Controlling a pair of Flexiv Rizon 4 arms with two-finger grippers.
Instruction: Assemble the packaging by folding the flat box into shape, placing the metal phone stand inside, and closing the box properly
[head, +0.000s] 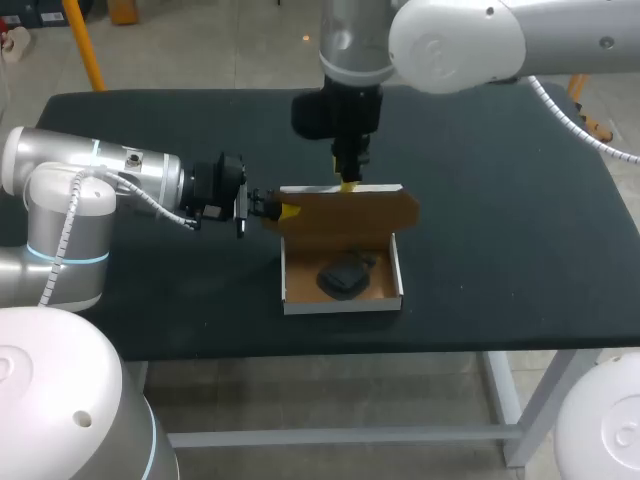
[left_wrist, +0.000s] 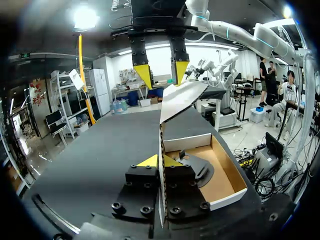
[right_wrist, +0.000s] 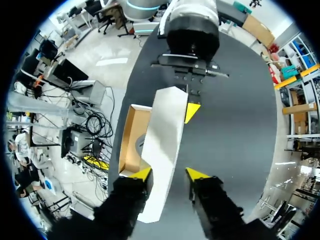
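Box (head: 342, 304) open, phone stand (head: 343, 276) inside

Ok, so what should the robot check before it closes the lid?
1. Phone stand lies inside the box: ok.
2. Box walls are folded up all around the stand: ok.
3. Lid stands upright at the back, not yet folded down: ok.
4. Left pincer pinches the lid's side edge with both yellow tips: ok.
5. Right pincer is open, with the lid's top edge between its fingers: ok.
6. Stand sits low enough for the lid to close flat: cannot tell.
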